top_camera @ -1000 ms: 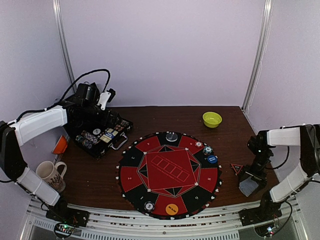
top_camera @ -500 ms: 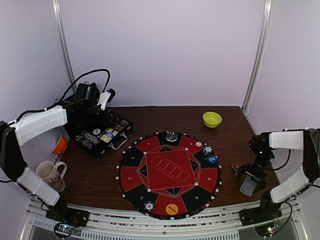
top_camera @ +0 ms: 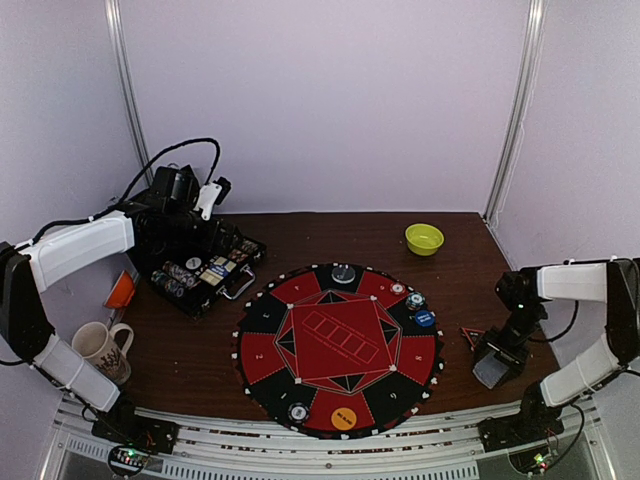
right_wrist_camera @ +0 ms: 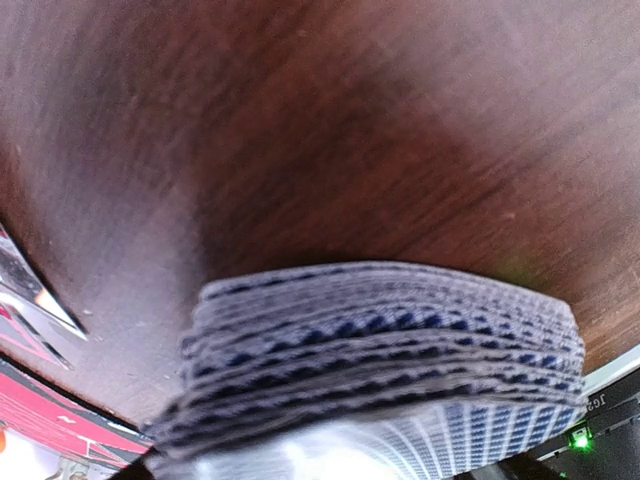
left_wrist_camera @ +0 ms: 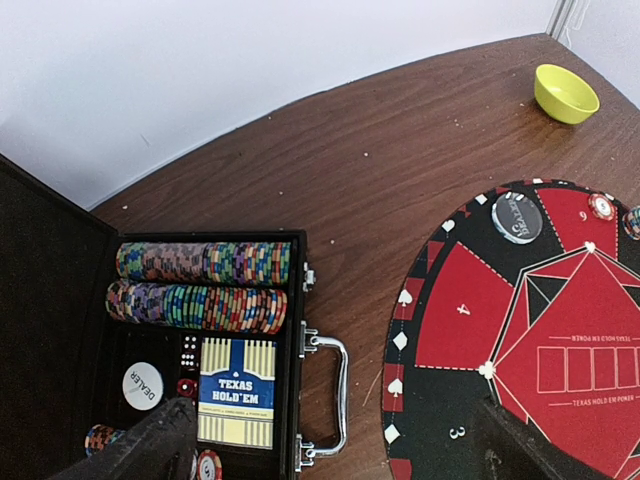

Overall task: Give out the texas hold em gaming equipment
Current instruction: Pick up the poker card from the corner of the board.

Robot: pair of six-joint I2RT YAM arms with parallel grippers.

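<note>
A thick deck of grey-blue-backed playing cards is held above the wood right of the mat, and its edge fills the lower part of the right wrist view. My right gripper holds this deck; its fingers are hidden. My left gripper hangs open over the open black case, nothing between its fingers. The case holds rows of striped chips, a Texas Hold'em card box and a white dealer disc. On the mat sit chip stacks, a blue disc and an orange disc.
The round red-and-black mat covers the table's centre. A lime-green bowl stands at the back right. A small red triangle lies just left of the right gripper. A mug and an orange object sit at the left edge.
The right arm has dropped lower with the deck, and gripper and deck have shifted slightly left toward the mat. The left arm has not moved.
</note>
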